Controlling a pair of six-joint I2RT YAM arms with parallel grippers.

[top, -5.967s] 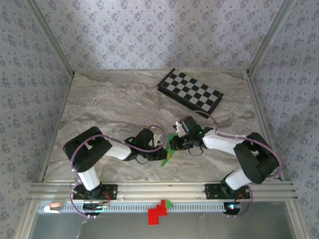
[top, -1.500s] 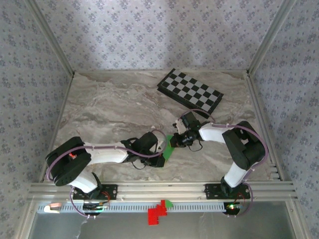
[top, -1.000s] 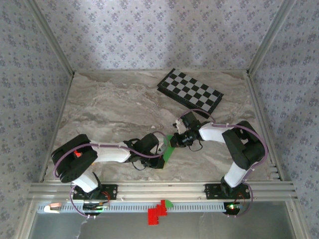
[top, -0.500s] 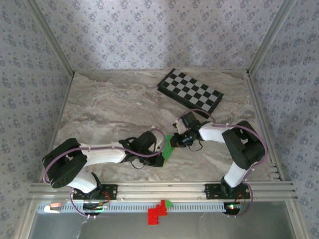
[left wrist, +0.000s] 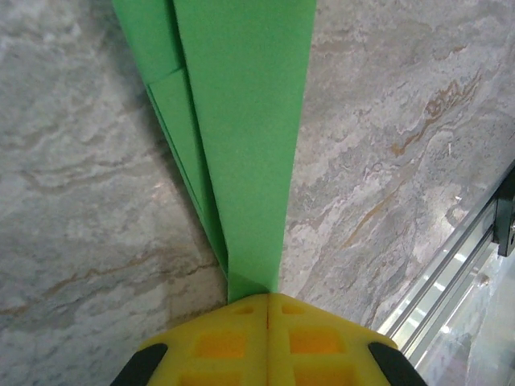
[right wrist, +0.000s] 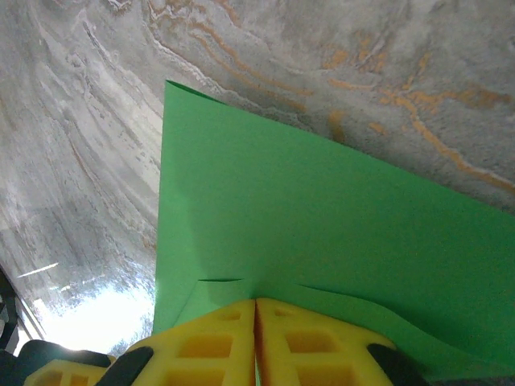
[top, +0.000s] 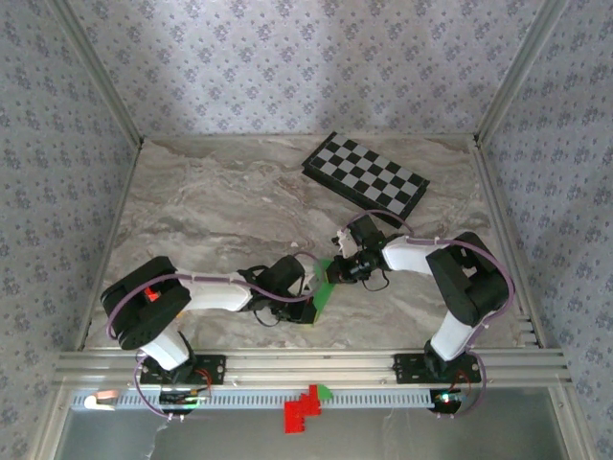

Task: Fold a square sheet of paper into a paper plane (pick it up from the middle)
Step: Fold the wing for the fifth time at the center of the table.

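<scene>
Paper plane [top: 326, 285] sits near-centre, long axis near-left to far-right. I have left gripper [left wrist: 267, 299] pinched shut on its narrow near tip, right gripper [right wrist: 256, 304] clamped on the wide far end.

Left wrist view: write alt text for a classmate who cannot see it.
Two shut yellow fingers pinch the narrow end of a folded green paper, which widens away from them in layered creases over a grey marbled table.

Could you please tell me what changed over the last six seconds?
Both arms' elbows shifted: the left's swung toward the near-left corner, the right's inward. The left end effector slid a little toward the near side and the right end effector barely moved, both shut on the folded green paper; the checkerboard stayed put.
</scene>
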